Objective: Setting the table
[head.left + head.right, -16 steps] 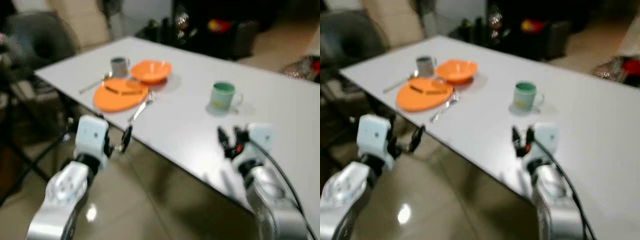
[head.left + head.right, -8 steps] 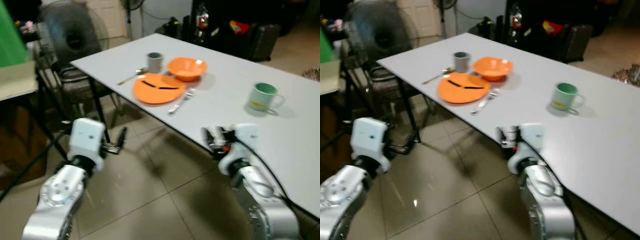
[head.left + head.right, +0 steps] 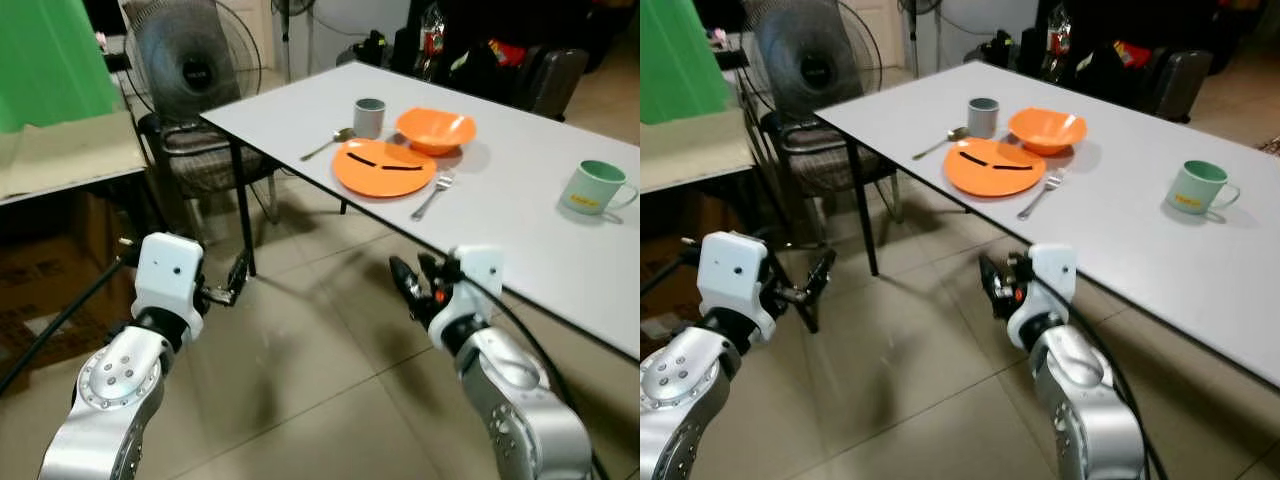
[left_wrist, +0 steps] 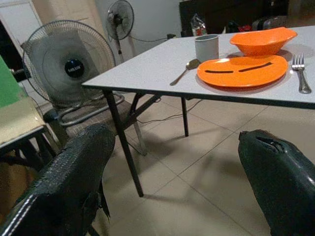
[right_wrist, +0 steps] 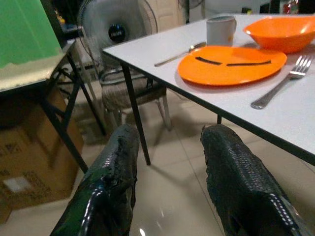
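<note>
Beyond both grippers' fingers (image 5: pixel 123 162) | orange plate (image 3: pixel 384 167) on table (image 3: pixel 520 230)

Cam setup: head pair high, wrists low.
You look down fwd at table (image 3: pixel 520 215); both wrist cams sit below, sharing orange plate (image 4: pixel 242 72).

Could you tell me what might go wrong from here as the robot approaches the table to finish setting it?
The orange plate and fork lie close to the table's near edge, so a descending arm could knock them off. The right tool is higher than the tabletop, beside that edge, and might strike it from above. The chair and fan crowd the table's corner on the left tool's side, and could catch a swinging arm.
</note>
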Robot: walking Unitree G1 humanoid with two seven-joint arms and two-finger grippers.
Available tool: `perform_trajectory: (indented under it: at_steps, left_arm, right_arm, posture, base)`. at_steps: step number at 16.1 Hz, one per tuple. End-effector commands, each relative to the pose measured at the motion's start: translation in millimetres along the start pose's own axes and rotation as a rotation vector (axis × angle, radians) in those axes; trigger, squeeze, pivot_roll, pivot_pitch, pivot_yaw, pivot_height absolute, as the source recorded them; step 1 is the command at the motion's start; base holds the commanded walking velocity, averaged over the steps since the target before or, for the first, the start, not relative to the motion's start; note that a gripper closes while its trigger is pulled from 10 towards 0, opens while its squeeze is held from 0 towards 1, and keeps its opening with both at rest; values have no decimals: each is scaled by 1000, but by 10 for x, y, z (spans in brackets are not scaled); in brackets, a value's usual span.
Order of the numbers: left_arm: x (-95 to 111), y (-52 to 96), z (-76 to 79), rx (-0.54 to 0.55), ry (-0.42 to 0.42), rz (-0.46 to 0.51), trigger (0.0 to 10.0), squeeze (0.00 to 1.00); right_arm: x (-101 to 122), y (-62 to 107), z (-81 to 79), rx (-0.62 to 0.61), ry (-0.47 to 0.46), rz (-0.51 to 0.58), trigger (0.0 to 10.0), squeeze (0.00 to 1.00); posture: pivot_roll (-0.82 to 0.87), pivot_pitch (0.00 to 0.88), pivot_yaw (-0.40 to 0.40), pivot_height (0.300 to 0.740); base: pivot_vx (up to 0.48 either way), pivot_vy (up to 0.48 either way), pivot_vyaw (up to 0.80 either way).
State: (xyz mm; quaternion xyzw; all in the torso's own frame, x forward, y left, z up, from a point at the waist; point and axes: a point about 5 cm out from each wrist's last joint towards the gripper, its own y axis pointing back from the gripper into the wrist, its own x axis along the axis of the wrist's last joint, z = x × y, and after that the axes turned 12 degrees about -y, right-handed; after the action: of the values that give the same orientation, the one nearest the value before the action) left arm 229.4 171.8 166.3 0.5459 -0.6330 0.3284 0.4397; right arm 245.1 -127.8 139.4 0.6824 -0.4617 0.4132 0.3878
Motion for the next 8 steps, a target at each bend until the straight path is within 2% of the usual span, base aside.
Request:
perform_trajectory:
  at_steps: [1,2,5,8]
  left_arm:
    - [15,2,44,-11,5,3,10000,0]
    - [5,13,49,-3,20,-2,10000,0]
    - [18,36,60,31,83,10,10000,0]
    - [49,25,29,66,65,25,10000,0]
  right_arm:
    - [-9,28,42,-3,6,-21,10000,0]
    - [-14,29,28,14,12,-25,10000,0]
    - [-14,18,-5,42,44,-33,10000,0]
    - [-63,-3,-59,103,31,-72,10000,0]
  posture:
    - [-70,0,38,740]
    - [-70,0,37,740]
    - [-65,0,29,740]
    - [-58,0,26,740]
  base:
    - [0,401,0]
    - [0,394,0]
    - [0,0,0]
    - [0,0,740]
